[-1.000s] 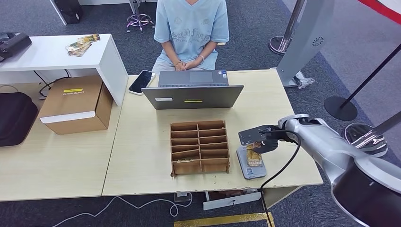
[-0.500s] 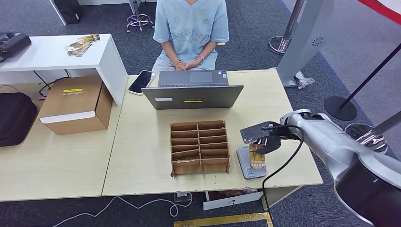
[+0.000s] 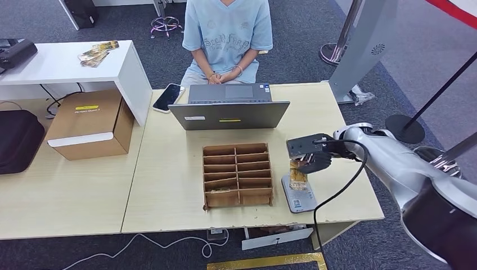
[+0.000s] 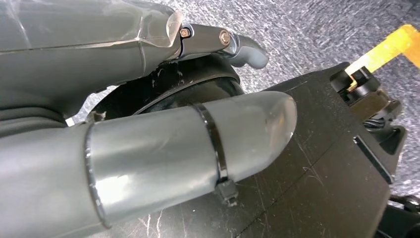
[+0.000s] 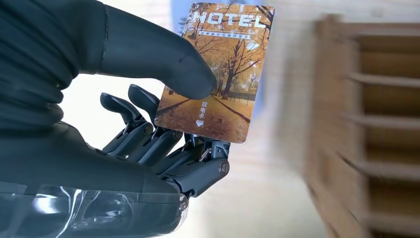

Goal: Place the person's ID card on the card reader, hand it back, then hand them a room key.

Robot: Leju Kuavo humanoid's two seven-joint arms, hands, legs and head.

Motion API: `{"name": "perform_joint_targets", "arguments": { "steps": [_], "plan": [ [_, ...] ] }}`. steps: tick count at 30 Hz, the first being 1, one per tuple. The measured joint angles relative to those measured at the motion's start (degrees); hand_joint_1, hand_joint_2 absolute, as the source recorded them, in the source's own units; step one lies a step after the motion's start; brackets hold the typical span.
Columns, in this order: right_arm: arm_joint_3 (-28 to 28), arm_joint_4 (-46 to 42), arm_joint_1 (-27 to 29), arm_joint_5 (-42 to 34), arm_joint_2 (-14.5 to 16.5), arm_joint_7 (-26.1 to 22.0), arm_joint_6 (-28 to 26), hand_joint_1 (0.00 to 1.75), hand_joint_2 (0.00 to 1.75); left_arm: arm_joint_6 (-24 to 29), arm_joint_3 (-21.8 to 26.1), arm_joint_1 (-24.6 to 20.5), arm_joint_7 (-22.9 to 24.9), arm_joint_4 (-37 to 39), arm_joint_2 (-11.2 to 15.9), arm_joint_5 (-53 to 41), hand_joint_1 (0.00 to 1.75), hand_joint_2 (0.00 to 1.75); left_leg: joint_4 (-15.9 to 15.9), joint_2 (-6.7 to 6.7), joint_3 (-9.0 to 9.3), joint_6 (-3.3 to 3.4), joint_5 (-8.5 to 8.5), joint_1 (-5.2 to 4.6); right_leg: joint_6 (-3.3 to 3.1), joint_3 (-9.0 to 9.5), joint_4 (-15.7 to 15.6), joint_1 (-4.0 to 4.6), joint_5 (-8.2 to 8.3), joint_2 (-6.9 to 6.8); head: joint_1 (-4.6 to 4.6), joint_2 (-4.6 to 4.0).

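My right hand (image 3: 309,155) pinches an autumn-coloured card printed HOTEL (image 3: 298,175) between thumb and fingers. The card hangs just above the far end of the grey card reader (image 3: 300,198), which lies near the table's front right edge. In the right wrist view the thumb (image 5: 153,57) presses on the card's (image 5: 218,69) face, with the dark fingers (image 5: 163,144) behind it. The person (image 3: 227,34) sits behind the table with hands folded. My left hand (image 4: 148,148) hangs beside my body, holding nothing.
A brown wooden organizer (image 3: 237,174) with several compartments stands just left of the reader. Behind it is an open laptop (image 3: 229,107), with a phone (image 3: 169,97) beside it. At the left are a cardboard box (image 3: 90,124) and a white side table (image 3: 67,62).
My right hand has lifted the card off the reader and drawn it slightly away from me, toward the person. The card is still held between my thumb and fingers.
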Motion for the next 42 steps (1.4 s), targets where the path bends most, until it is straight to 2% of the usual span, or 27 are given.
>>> {"name": "perform_joint_targets", "arguments": {
  "steps": [5,11,16,19,21,23,27,30,33,36,39,42],
  "plan": [
    [-5.2,-8.5,-0.2,-8.5,-6.0,-4.7,-1.2,1.75,1.75,0.0,0.0,0.1,-1.0,0.1,0.1,0.9,0.0,0.0,0.0,-0.1,-0.07,0.01,-0.01,0.0,0.01,0.01,0.0,0.0,0.0,-0.11,0.0,0.0],
    [-14.8,-24.5,4.5,-14.3,-13.3,-9.1,-1.6,1.75,1.75,0.0,0.1,0.2,-1.3,0.1,0.1,2.2,0.0,0.0,0.0,-0.04,-0.08,0.07,-0.05,0.0,0.01,-0.01,-0.1,0.0,0.0,-0.02,0.0,0.0],
    [-20.5,-32.9,8.3,-15.3,-16.0,-10.1,-1.7,1.75,1.75,0.0,0.1,0.2,-1.3,0.1,0.1,2.3,0.0,0.0,0.0,-0.01,-0.07,0.07,-0.05,0.01,0.01,-0.02,0.0,0.01,0.0,0.0,-0.01,0.0],
    [-25.6,-37.8,12.7,-14.3,-16.1,-14.2,-2.1,1.75,1.75,0.0,0.1,0.2,-1.2,0.1,0.1,2.4,0.0,0.0,0.0,-0.02,-0.09,0.07,-0.05,0.03,0.01,0.01,0.0,0.03,0.0,-0.02,0.01,0.0],
    [-30.7,-41.5,17.2,-13.4,-14.7,-16.2,-3.3,1.75,1.75,0.0,0.1,0.1,-1.2,0.1,0.1,2.4,0.0,0.0,0.0,-0.04,-0.12,0.07,-0.05,0.05,0.01,0.02,0.0,0.04,0.0,-0.03,-0.01,0.0],
    [-36.5,-45.0,21.7,-13.5,-11.8,-15.6,-5.8,1.75,1.75,0.0,0.1,0.1,-1.2,0.1,0.0,2.3,0.0,0.0,0.0,-0.01,-0.12,0.07,-0.05,0.05,0.01,0.0,0.0,0.05,0.0,0.0,-0.01,0.0],
    [-46.7,-50.3,29.1,-18.6,-3.4,-9.8,-13.8,1.75,1.75,0.0,0.1,0.2,-1.1,0.1,-0.1,1.9,0.0,0.0,0.0,-0.06,-0.13,0.05,-0.04,0.07,0.0,-0.03,0.0,0.06,-0.03,-0.07,0.0,0.0],
    [-52.0,-51.7,31.8,-24.4,3.0,-5.7,-20.9,1.75,1.75,0.2,0.1,0.2,-1.1,0.1,-0.2,1.3,0.0,0.0,-0.1,-0.03,-0.15,0.02,-0.01,0.12,0.0,-0.06,0.0,0.05,-0.02,-0.03,-0.01,0.0],
    [-54.9,-51.7,31.5,-26.7,8.4,-3.0,-30.8,1.75,1.75,0.6,0.1,0.2,-1.1,0.1,-0.3,0.8,0.0,0.0,-0.1,0.03,-0.17,0.02,0.01,0.14,0.01,-0.1,0.0,0.03,-0.01,0.03,0.0,0.0],
    [-55.5,-50.5,28.8,-25.5,12.0,-2.9,-40.5,1.75,1.75,0.6,0.1,0.2,-1.1,0.1,-0.4,0.5,0.0,0.0,0.0,0.03,-0.18,0.02,0.05,0.13,0.01,-0.11,0.0,0.02,0.01,0.03,-0.01,0.0],
    [-55.5,-48.0,24.8,-18.7,14.7,-4.5,-52.0,1.75,1.75,0.6,0.0,0.2,-1.1,0.1,-0.4,0.2,0.0,0.0,0.0,0.01,-0.21,0.02,0.07,0.13,0.0,-0.12,0.0,0.02,0.03,0.02,-0.01,0.0],
    [-54.5,-44.1,19.9,-6.1,16.7,-5.3,-65.1,1.75,1.75,0.6,0.0,0.2,-1.1,0.1,-0.4,-0.1,0.0,0.0,0.0,0.01,-0.22,0.01,0.07,0.13,-0.03,-0.13,0.0,0.01,0.05,0.03,0.0,0.0]
  ]
}}
